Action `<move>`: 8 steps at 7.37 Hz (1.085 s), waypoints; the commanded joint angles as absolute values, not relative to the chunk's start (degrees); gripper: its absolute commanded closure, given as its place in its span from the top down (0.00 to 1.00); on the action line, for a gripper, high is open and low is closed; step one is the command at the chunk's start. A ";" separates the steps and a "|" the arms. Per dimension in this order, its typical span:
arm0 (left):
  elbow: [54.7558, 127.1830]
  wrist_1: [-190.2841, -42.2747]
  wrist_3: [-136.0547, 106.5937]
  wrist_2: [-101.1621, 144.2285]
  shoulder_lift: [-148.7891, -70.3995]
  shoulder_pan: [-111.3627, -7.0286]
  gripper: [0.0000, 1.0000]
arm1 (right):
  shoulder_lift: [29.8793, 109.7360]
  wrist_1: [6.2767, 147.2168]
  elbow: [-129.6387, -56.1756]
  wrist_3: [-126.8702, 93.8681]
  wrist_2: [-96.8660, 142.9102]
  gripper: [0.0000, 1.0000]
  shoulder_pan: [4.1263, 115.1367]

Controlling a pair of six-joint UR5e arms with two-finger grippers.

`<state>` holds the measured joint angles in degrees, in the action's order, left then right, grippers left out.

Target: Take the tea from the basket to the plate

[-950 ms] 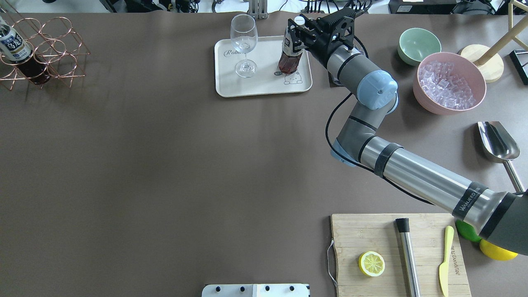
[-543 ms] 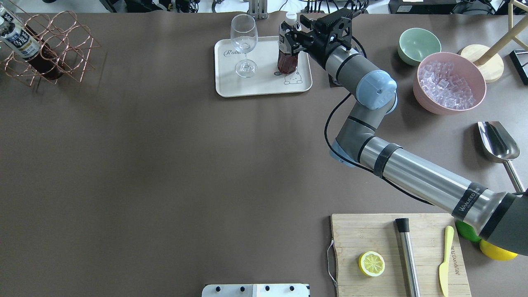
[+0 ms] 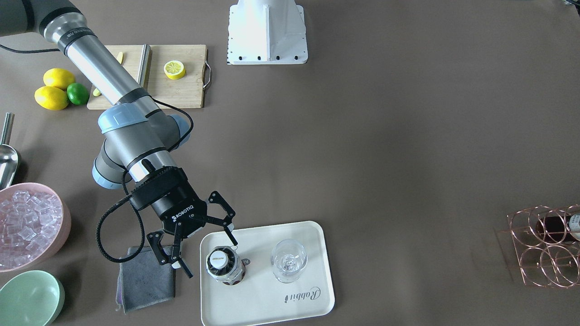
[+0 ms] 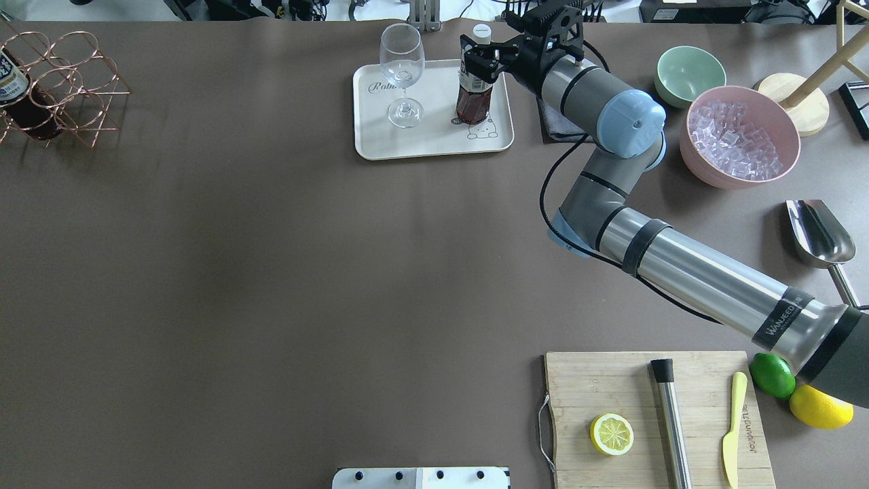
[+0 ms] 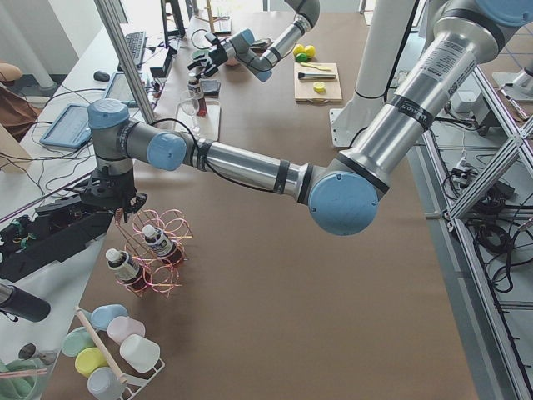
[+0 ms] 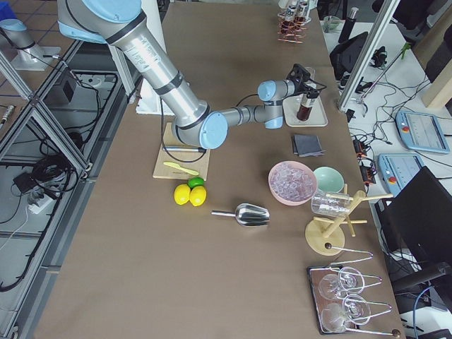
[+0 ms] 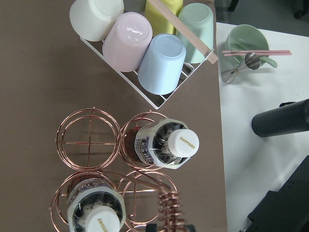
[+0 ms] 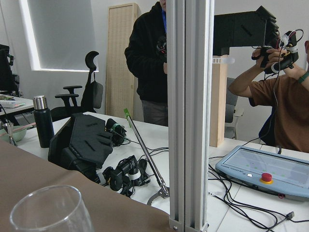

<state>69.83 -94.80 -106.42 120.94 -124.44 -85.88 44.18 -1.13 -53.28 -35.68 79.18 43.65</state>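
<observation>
Right fingers (image 3: 231, 235) now parted from tea (image 3: 225, 265), upright by plate (image 3: 272, 303) edge, left fingers (image 5: 121, 212): on copper rack

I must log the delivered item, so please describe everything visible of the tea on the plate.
The tea is a clear plastic bottle of dark red-brown drink with white cap and printed label. It stands upright on the plate, apart from the glass. The open right gripper flanks its top; contact unclear.
</observation>
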 commanded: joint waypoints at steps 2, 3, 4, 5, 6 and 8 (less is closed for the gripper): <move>68.99 -95.45 -106.00 121.03 -123.84 -86.40 0.00 | 45.96 7.18 -56.68 -35.60 100.57 1.00 52.97; 69.08 -95.54 -106.00 121.03 -123.84 -86.48 0.00 | 47.36 12.86 -57.56 -35.33 112.82 1.00 56.48; 69.26 -95.62 -106.69 121.03 -123.84 -86.48 0.43 | 47.89 18.49 -57.57 -35.25 122.60 1.00 59.21; 69.26 -95.62 -106.18 120.59 -123.84 -86.22 0.97 | 48.77 20.89 -58.00 -33.33 127.39 1.00 60.46; 69.26 -95.71 -106.17 120.59 -123.84 -86.31 0.98 | 49.30 22.05 -58.53 -30.96 131.10 1.00 59.86; 69.43 -95.71 -105.91 121.02 -123.84 -87.09 0.98 | 50.10 37.87 -62.37 -30.50 132.19 1.00 59.93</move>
<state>69.26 -95.69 -106.09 120.68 -123.84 -86.42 49.47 25.02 -58.90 -31.45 130.30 59.23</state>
